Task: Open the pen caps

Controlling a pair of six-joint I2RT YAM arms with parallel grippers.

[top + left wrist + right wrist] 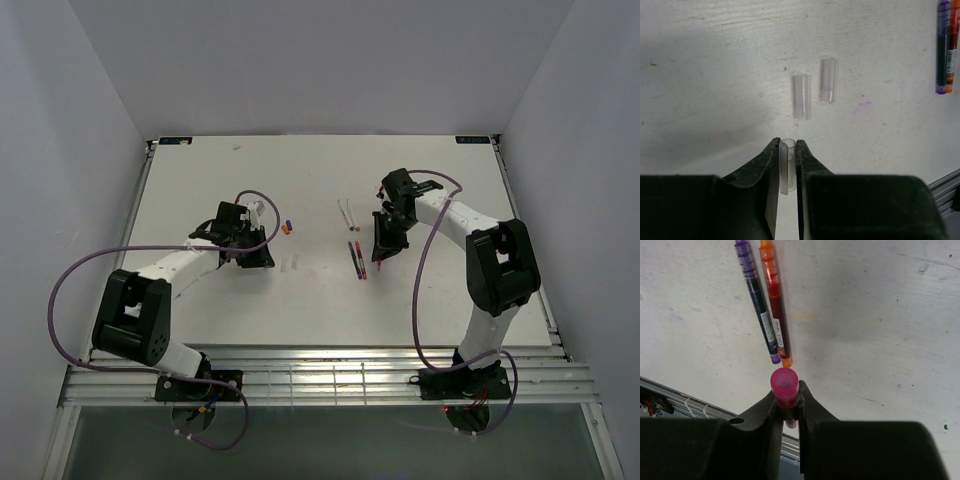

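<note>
My left gripper [787,150] is shut on a short clear plastic tube [787,165], held just above the table. Two more clear tubes [801,96] [828,80] lie side by side ahead of it. My right gripper [788,400] is shut on a red pen [784,386], whose round pink-red end faces the camera; I cannot tell if that end is a cap. A tiny blue cap [290,222] and a tiny orange cap [285,231] lie on the table right of the left gripper [268,260]. The right gripper [379,256] hangs over the table's middle right.
A purple pen [758,302] and an orange pen [776,302] lie side by side just ahead of the right gripper. Two white barrels [347,213] lie farther back. The table's near edge and metal rails [330,375] run below both arms.
</note>
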